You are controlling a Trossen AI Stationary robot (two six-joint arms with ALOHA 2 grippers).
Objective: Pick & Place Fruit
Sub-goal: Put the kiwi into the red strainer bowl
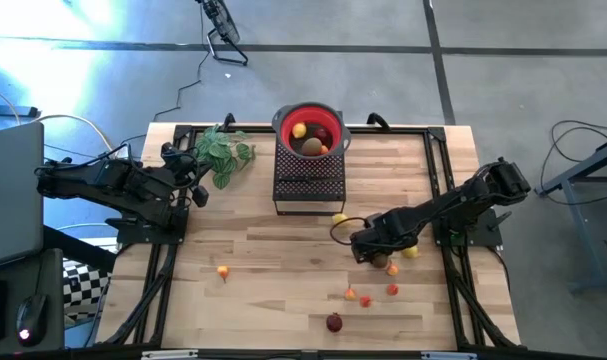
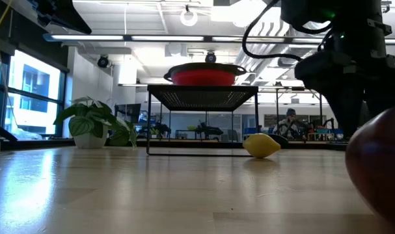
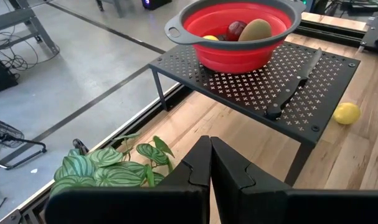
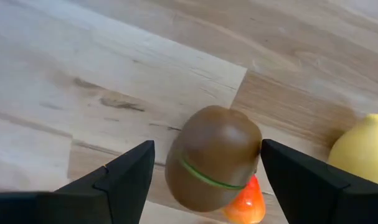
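Hovering low over the wooden table [image 1: 283,250], the right gripper [image 4: 204,163] held its fingers spread wide on either side of a brown oval fruit [image 4: 212,157], not yet touching it. The piece lay on the boards on the table's right side, against a small orange-red fruit [image 4: 246,203] and near a yellow lemon [image 4: 362,149]. Smooth and rounded, with a thin green seam around its middle, the brown oval looked light, hard-skinned and probably slippery; it would likely roll or squirt out if pinched near an end, so the safest hold appeared to be across its widest part, fingers square to its long axis. The orange-red neighbour sat close enough to be nudged as the fingers closed.

Across the table, the left gripper [image 3: 209,163] waited beside a green leafy sprig [image 1: 223,152], its fingers pressed together on nothing. A red bowl [image 1: 309,130] stood on a black perforated stand [image 1: 308,185] at the table's far edge and already held several pieces. Other fruit lay scattered over the near right part of the table, including a dark red ball [image 1: 334,322].
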